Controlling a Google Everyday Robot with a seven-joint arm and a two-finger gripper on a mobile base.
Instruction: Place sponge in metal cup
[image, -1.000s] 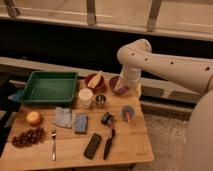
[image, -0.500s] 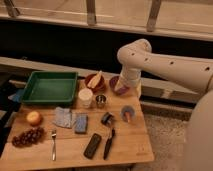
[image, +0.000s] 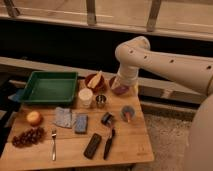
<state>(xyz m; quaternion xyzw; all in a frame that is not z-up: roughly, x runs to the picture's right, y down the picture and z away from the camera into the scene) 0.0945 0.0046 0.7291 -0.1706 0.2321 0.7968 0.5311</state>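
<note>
The sponge (image: 81, 123) is a small blue-grey block lying flat on the wooden table (image: 125, 145), left of centre. The metal cup (image: 101, 100) stands upright a little behind and to the right of it, next to a white cup (image: 85, 96). My arm bends down from the right, and my gripper (image: 121, 88) hangs at the table's back right, over a purple bowl (image: 118, 90). It is well away from the sponge and to the right of the metal cup.
A green tray (image: 50, 86) is at the back left and a brown bowl (image: 95, 81) behind the cups. A grey cloth (image: 63, 117), an orange fruit (image: 34, 118), grapes (image: 28, 136), a fork (image: 53, 145), a black remote (image: 92, 145), a black-handled tool (image: 108, 142) and a small grey cup (image: 128, 113) lie around.
</note>
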